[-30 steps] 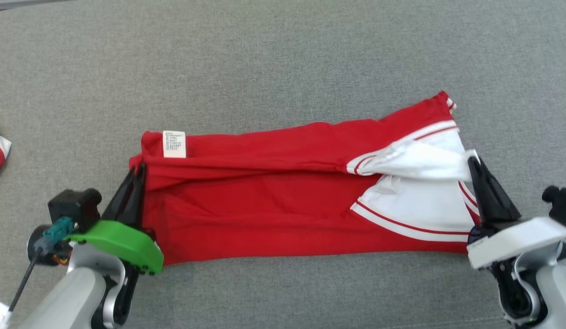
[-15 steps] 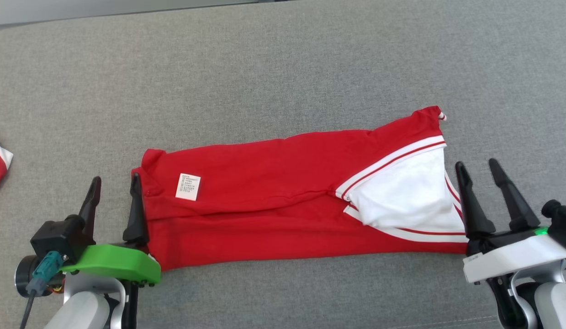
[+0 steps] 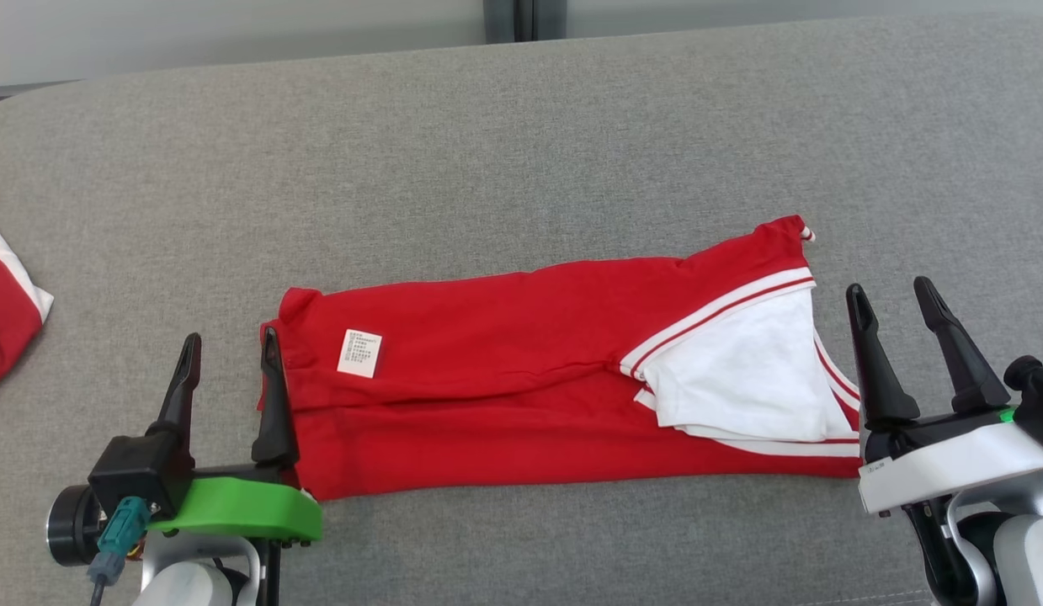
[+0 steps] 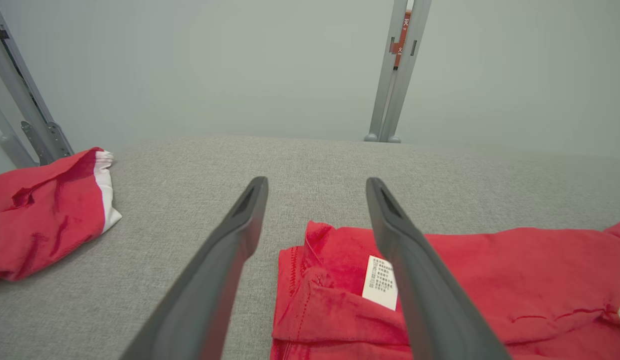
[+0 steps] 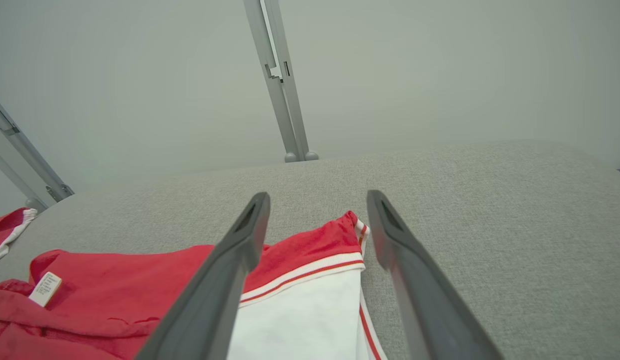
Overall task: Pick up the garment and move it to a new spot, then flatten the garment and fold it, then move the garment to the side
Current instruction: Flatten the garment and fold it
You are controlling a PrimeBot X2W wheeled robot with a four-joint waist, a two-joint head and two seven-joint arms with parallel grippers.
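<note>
The grey cushion [image 3: 521, 126] spreads wide under everything, and on it, towards the near side, the garment [image 3: 504, 396] lies as a long red band running left to right, its white striped panel [image 3: 740, 370] at the right end. A second ago both grippers were pinched on its two ends with the top layer drawn up. Now that layer has dropped flat onto the lower one and both have let go, so I take a lengthwise fold as laid, with more folding and the move aside still to do. The left gripper [image 3: 231, 338] has its fingers spread, the inner one right at the garment's left edge. The right gripper [image 3: 889, 286] stands just off the right end, fingers spread too, holding nothing. Behind the garment there is plenty of bare cushion up to the back edge, and the near strip looks narrower. A second red cloth [image 3: 3, 311] sits well apart at the far left, so the right looks freer. The small label [image 3: 359, 353] faces up near the left end.
</note>
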